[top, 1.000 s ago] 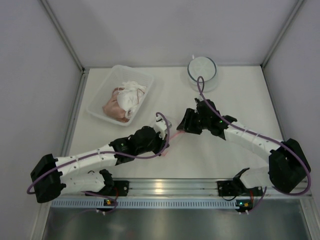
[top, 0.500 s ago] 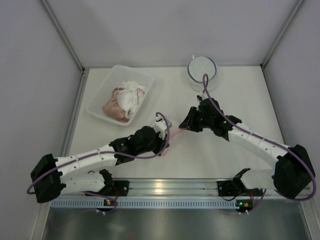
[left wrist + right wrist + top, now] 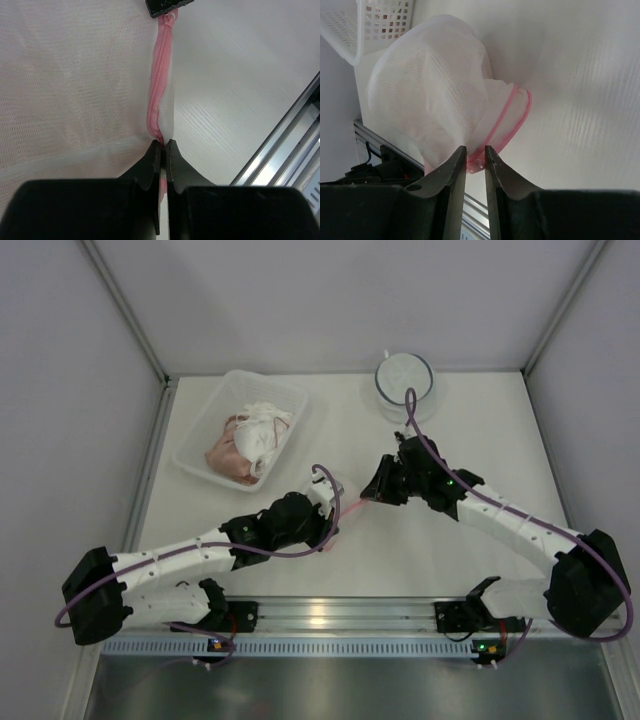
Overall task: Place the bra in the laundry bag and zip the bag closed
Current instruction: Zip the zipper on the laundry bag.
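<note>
Since the zipper (image 3: 157, 95) is stretched between both tools, running from lower left to upper right at mid-frame in the top view, any pull should probably follow that line. The left gripper (image 3: 163, 146) is clamped on its near end and the right gripper (image 3: 475, 150) is closing on its far end, with the bag (image 3: 435, 95) attached. The bra (image 3: 250, 435) lies in the tray (image 3: 285, 388) at upper left, well apart and nearer the left arm. A dish (image 3: 405, 380) at top centre blocks nothing.

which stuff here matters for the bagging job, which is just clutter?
Job: bag, zipper, bras in basket, left gripper and right gripper, the left shut on the bag, the right still closing on it.
Lying about: round tub.
</note>
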`<state>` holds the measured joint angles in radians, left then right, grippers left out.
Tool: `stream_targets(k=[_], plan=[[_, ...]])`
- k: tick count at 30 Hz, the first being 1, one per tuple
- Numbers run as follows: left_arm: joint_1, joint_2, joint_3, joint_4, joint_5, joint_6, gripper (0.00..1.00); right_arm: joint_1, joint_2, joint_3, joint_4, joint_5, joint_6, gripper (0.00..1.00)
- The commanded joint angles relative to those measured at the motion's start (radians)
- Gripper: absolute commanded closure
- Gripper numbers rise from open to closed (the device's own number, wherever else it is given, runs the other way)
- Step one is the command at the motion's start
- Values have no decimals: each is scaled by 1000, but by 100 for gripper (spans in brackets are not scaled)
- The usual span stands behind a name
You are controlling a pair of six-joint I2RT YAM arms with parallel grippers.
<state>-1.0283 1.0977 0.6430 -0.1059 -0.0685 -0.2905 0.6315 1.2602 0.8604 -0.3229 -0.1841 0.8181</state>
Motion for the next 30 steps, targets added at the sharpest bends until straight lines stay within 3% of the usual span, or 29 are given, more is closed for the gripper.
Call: stream_targets(k=[1, 12, 16, 22, 30], plan=[[0, 5, -5, 31, -19, -10, 100, -6, -27, 37, 12, 8, -8, 78], [1, 5, -8, 31, -17, -15, 100, -7, -47, 49, -1, 23, -5, 87], [0, 5, -9, 31, -17, -15, 100, -7, -45, 49, -1, 25, -4, 100], [1, 5, -6, 29, -43, -35, 100, -6, -47, 57, -15, 58, -23, 100], [2, -119, 15, 31, -88, -49, 100, -7, -38, 83, 13, 343, -135, 100]])
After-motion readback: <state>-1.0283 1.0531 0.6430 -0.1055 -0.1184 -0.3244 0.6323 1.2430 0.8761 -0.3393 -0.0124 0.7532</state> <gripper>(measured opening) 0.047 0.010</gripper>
